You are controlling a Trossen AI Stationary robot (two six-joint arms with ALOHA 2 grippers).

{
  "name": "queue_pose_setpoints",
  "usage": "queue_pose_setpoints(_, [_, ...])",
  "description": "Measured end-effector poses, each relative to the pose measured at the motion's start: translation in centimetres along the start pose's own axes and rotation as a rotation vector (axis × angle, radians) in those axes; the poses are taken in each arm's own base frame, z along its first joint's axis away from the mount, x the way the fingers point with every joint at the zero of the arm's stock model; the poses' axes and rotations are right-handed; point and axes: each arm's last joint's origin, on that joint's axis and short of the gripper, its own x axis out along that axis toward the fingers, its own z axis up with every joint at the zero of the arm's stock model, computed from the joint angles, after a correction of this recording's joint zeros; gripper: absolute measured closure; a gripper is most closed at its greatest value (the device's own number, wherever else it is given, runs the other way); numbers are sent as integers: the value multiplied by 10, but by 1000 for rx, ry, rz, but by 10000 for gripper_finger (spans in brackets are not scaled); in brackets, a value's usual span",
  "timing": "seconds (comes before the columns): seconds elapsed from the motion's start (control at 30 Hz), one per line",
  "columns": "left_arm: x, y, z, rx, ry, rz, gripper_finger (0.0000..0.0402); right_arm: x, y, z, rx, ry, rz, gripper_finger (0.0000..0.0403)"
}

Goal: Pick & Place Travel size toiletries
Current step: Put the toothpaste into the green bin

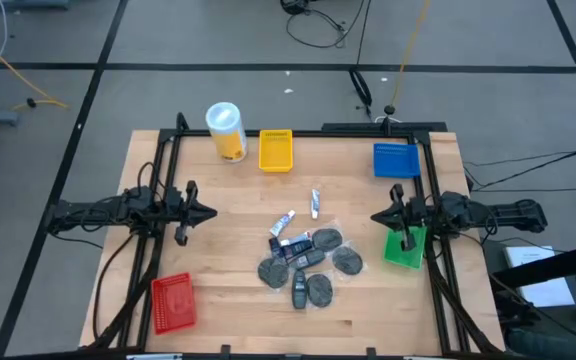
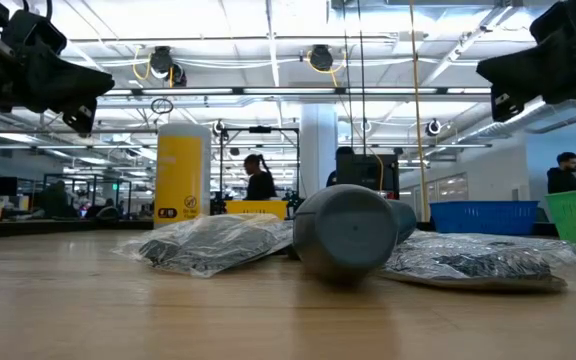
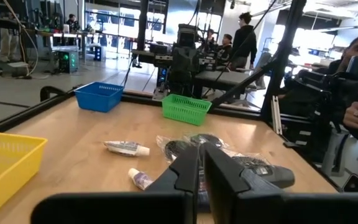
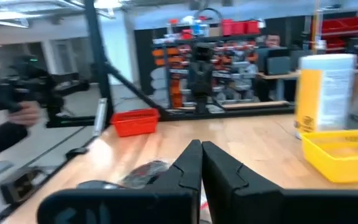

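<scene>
On the wooden table (image 1: 228, 300), bagged dark discs and white tubes (image 1: 303, 262) lie unsorted; left gripper (image 1: 208, 212) and right gripper (image 1: 376, 216) hover closed, empty.

Grey floor (image 1: 218, 40) marked with dark lines surrounds the wooden surface (image 1: 238, 310), with cables (image 1: 313, 25) trailing on it at the far side. Beyond, fluorescent ceiling lights (image 2: 268, 20) shine over workbenches, red-binned shelving (image 4: 241, 28) and people standing (image 2: 260, 178).

— What sits along the desk (image 1: 228, 300)'s far edge?
— Yellow canister (image 1: 226, 131), yellow tray (image 1: 276, 150), blue tray (image 1: 396, 160)
— And nearer?
— Red tray (image 1: 173, 302) near left, green tray (image 1: 404, 248) right
</scene>
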Motion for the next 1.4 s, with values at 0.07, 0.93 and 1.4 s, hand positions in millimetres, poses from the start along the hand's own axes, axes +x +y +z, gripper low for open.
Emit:
queue_pose_setpoints(0.07, [0,0,0,7,0,0,378,1,-1,-2,-1,19,-25,400])
queue_pose_setpoints(0.93, [0,-1,5,36,-53,-3,378,90,11,-35,-90,431,-113,179])
queue_pose_setpoints(1.4, [0,-1,5,34,-53,-3,378,156,-8,-28,7,574,-359,157])
